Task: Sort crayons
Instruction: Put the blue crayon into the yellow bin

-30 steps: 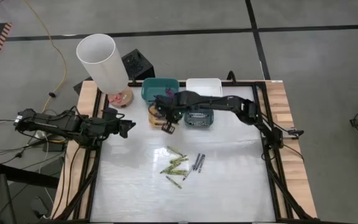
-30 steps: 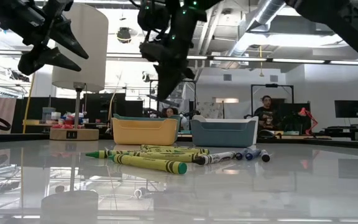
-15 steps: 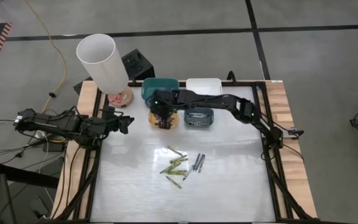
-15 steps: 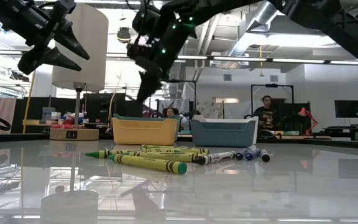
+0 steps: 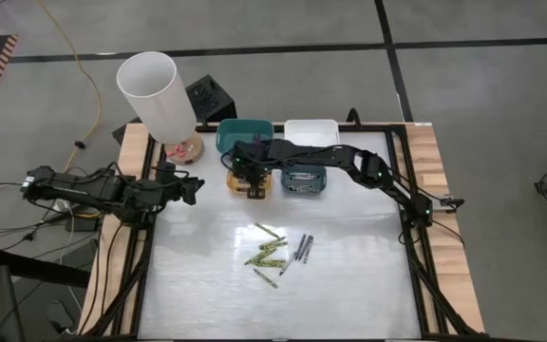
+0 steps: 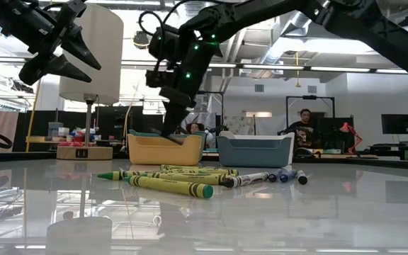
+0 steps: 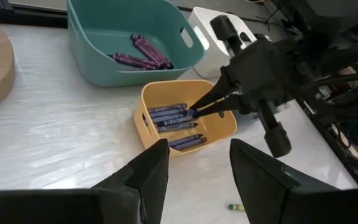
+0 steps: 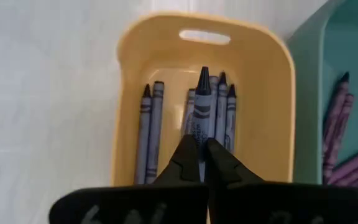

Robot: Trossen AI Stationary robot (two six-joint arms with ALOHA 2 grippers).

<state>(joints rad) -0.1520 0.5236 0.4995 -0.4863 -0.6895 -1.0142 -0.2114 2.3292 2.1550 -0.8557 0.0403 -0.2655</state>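
My right gripper (image 8: 197,157) is low in the yellow bin (image 5: 251,182), shut on a blue-grey crayon (image 8: 201,102). Several like crayons (image 8: 149,127) lie on the bin's floor. It also shows in the left wrist view (image 7: 196,112) and the low view (image 6: 171,130). On the table's middle lie yellow-green crayons (image 5: 270,251) and, beside them, a few grey and blue ones (image 5: 302,249). The teal bin (image 5: 245,136) holds purple crayons (image 7: 143,53). My left gripper (image 5: 198,189) is open and empty above the table's left edge. My right gripper pinches the blue-grey crayon between its two fingers (image 8: 185,155) at its blunt rear end (image 8: 199,138). The crayon lies along the fingers, its pointed tip (image 8: 202,73) ahead. The fingers slant down into the bin. Whether the crayon touches those beneath, I cannot tell.
A blue-grey bin (image 5: 304,180) stands right of the yellow one, a white bin (image 5: 311,131) behind it. A lamp with a white shade (image 5: 157,92) and wooden base (image 5: 184,148) stands at the far left corner. The table's near half (image 5: 349,294) holds only the loose crayons.
My right gripper, still shut on the crayon, has gone from above the yellow bin's near edge toward the far left and down into the bin. The crayons on the table have kept still.
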